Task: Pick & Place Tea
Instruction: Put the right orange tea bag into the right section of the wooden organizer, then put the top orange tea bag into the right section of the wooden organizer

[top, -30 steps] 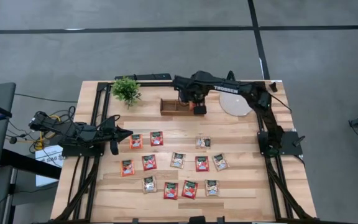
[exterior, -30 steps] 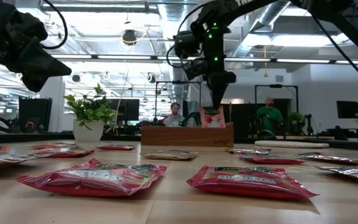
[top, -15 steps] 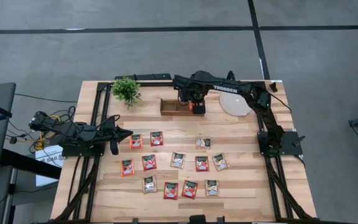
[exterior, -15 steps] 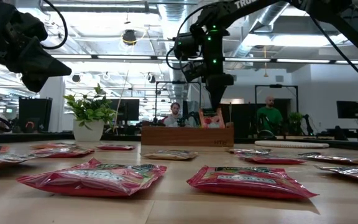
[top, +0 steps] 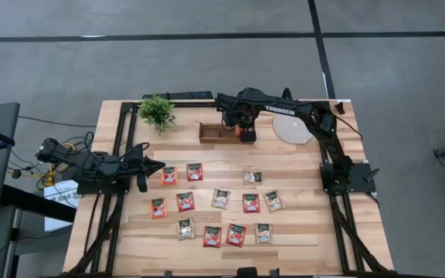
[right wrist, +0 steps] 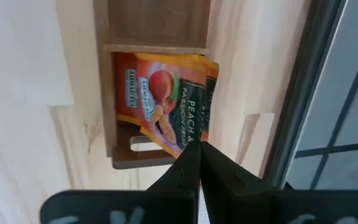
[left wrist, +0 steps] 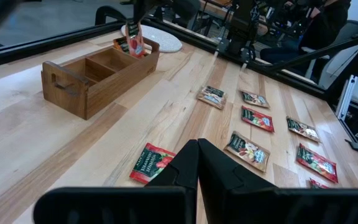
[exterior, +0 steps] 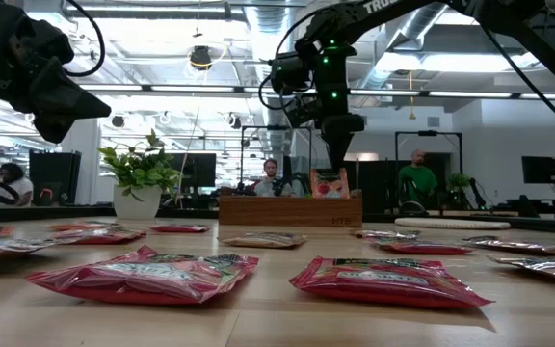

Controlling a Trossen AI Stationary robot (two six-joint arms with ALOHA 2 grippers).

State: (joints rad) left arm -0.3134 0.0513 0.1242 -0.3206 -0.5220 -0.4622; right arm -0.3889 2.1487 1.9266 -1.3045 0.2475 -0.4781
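- Your right gripper (right wrist: 196,148) is clamped on the top corner of a red peach and passion fruit tea sachet (right wrist: 166,99), right over the end compartment of the wooden tea box (top: 221,132), the end nearest the round pale disc (top: 293,128).
- The sachet hangs upright with its lower part already inside that compartment, I'd guess so it slides in on edge.
- The left gripper (left wrist: 197,163) is parked low, well away from the box, fingers together and empty.
- The remaining sachets (top: 251,203) lie flat in loose rows on the table, in front of the box and the potted plant (top: 157,111).
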